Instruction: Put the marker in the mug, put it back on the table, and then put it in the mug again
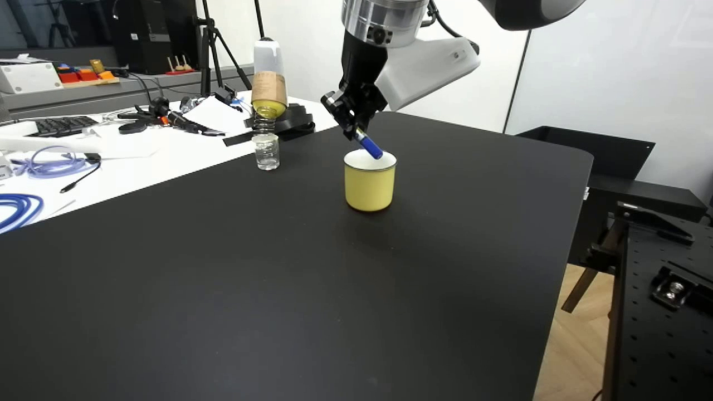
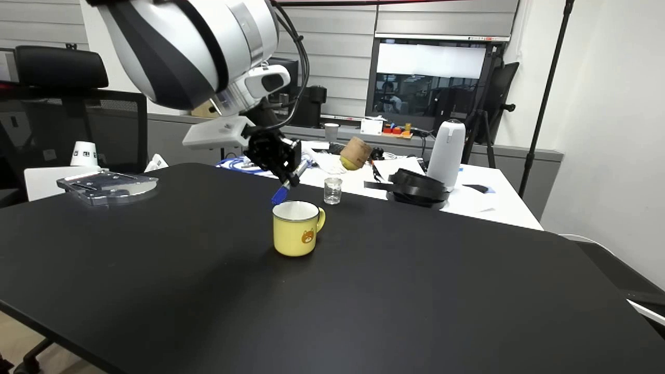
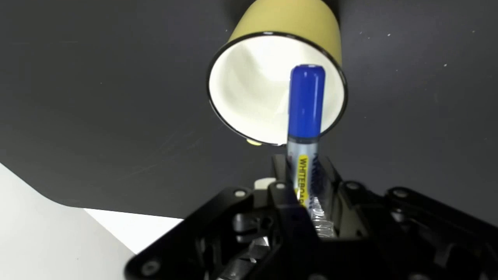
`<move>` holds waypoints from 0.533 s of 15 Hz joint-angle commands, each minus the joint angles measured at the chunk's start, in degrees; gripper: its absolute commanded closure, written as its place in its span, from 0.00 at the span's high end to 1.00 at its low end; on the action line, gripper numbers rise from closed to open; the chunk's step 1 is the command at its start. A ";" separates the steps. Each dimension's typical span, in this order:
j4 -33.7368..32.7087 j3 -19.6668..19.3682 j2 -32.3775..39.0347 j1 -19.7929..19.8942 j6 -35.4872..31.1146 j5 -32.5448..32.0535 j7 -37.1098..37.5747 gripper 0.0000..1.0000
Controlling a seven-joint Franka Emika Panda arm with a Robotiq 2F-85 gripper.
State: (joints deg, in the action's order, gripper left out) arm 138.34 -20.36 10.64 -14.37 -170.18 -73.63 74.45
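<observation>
The pale-yellow mug [image 1: 369, 189] stands upright on the black table [image 1: 250, 278]. It also shows in an exterior view [image 2: 294, 235], with its handle and a bear picture. My gripper [image 1: 355, 131] is shut on the marker [image 1: 370, 146], tilted with the blue cap end lowest. In an exterior view, the gripper [image 2: 292, 179] is above and behind the mug, and the marker's blue cap [image 2: 280, 195] is just above the far rim. In the wrist view, the marker [image 3: 306, 103] lies between the fingers [image 3: 304, 171], its blue cap overlapping the mug's opening [image 3: 249, 89]. The marker's rear is hidden by the fingers.
A small clear glass vessel [image 1: 267, 151] stands near the table's edge, also in an exterior view [image 2: 332, 190]. A clear flat block [image 2: 106, 186] lies at the table's far left there. A white desk [image 1: 128, 167] with cables adjoins the table. A black perforated bench [image 1: 663, 334] stands beside it.
</observation>
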 commanded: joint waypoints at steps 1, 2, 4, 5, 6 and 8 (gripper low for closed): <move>-3.30 -1.45 2.59 -0.16 0.15 -4.18 4.46 0.05; -3.89 -1.65 3.40 -0.29 0.20 -4.90 5.23 0.05; -5.16 -1.87 5.29 -0.58 0.05 -5.76 7.13 0.05; -5.86 -1.87 6.24 -0.71 -0.01 -6.21 8.33 0.05; -6.68 -1.88 7.17 -0.87 -0.05 -6.69 9.80 0.05; -8.62 -1.91 9.12 -1.10 -0.27 -7.38 12.61 0.05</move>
State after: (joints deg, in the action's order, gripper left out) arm 133.67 -21.64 16.41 -14.57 -170.12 -78.09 80.58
